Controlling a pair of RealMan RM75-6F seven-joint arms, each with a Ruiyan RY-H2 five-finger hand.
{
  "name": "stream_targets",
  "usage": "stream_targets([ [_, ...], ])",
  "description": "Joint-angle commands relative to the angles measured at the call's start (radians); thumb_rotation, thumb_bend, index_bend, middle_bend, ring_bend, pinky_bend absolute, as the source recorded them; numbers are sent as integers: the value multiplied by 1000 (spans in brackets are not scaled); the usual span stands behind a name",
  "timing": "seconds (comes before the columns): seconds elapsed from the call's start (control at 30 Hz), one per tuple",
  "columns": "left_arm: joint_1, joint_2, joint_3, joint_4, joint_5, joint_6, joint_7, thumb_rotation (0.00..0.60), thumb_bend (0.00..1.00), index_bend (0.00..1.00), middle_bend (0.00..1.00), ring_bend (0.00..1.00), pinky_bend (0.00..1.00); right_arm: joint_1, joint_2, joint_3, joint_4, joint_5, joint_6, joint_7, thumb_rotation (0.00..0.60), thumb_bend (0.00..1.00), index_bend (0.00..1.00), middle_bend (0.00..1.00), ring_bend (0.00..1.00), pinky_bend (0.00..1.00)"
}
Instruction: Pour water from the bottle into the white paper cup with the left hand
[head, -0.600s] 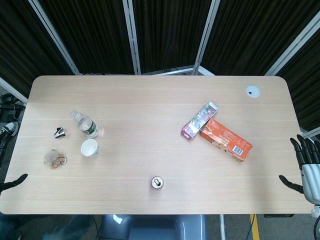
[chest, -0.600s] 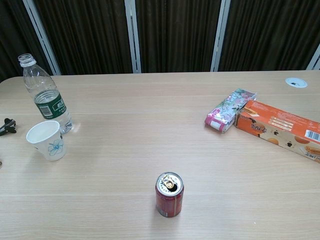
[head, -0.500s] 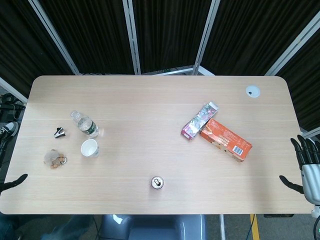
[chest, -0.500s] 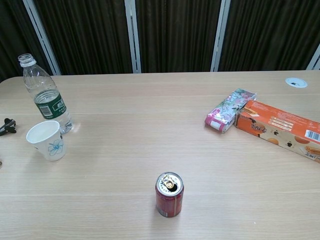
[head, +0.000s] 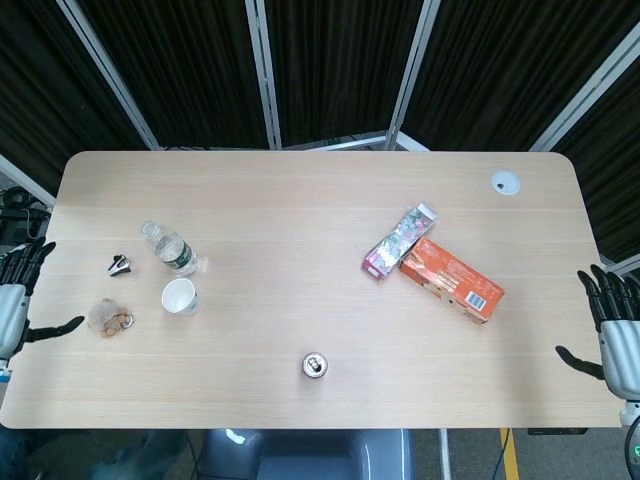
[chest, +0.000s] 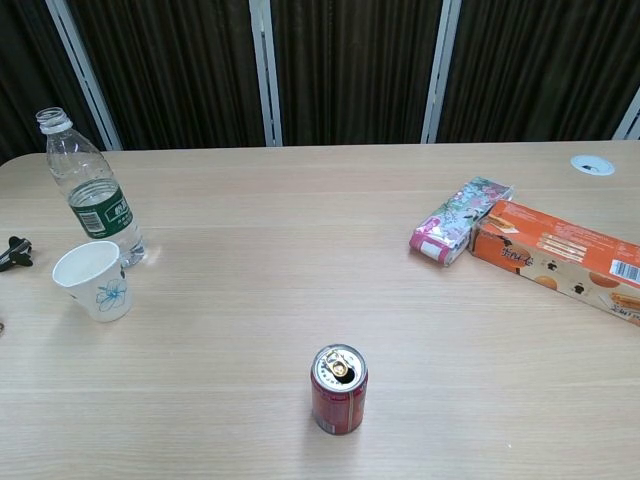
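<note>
A clear water bottle (head: 170, 249) (chest: 92, 190) with a green label stands uncapped at the table's left side. Just in front of it stands the white paper cup (head: 179, 297) (chest: 93, 281), upright, printed with a blue flower. My left hand (head: 14, 295) hangs at the table's left edge in the head view, fingers spread and holding nothing, well left of the bottle and cup. My right hand (head: 616, 335) is off the right edge, fingers apart and empty. Neither hand shows in the chest view.
A red drink can (head: 314, 366) (chest: 338, 389) stands near the front middle. An orange box (head: 451, 279) (chest: 555, 254) and a floral packet (head: 399, 240) (chest: 460, 219) lie right of centre. A black clip (head: 120, 265) and a small keychain bundle (head: 109, 317) lie left of the cup.
My left hand has risen along the left edge, from the front left corner up level with the cup. The right hand has shifted only slightly. Bottle and cup stay put.
</note>
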Motion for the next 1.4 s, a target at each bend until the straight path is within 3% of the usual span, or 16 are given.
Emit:
stream_targets([
  [0.03, -83, -73, -50, 101, -88, -128, -107, 600, 0, 0, 0, 0, 0, 10, -7, 5, 6, 21, -20, -10, 600, 0, 0, 0, 0, 0],
  [0.3, -190, -217, -93, 310, -170, -315, -275, 600, 0, 0, 0, 0, 0, 30, -18, 22, 30, 82, -68, -16, 600, 0, 0, 0, 0, 0],
  [0.5, -273, -365, -107, 514, -136, -414, -457, 600, 0, 0, 0, 0, 0, 43, -33, 24, 48, 115, -101, -40, 600, 0, 0, 0, 0, 0],
  [0.9, -379, -499, -73, 749, -35, -528, -699, 600, 0, 0, 0, 0, 0, 58, -52, 25, 65, 164, -142, -76, 600, 0, 0, 0, 0, 0],
  [1.13, -428, -572, -34, 886, 46, -539, -906, 600, 0, 0, 0, 0, 0, 65, -64, 29, 79, 202, -161, -102, 600, 0, 0, 0, 0, 0],
  [1.4, -474, -643, 3, 1037, 90, -548, -1057, 600, 0, 0, 0, 0, 0, 68, -63, 43, 86, 244, -170, -100, 600, 0, 0, 0, 0, 0],
])
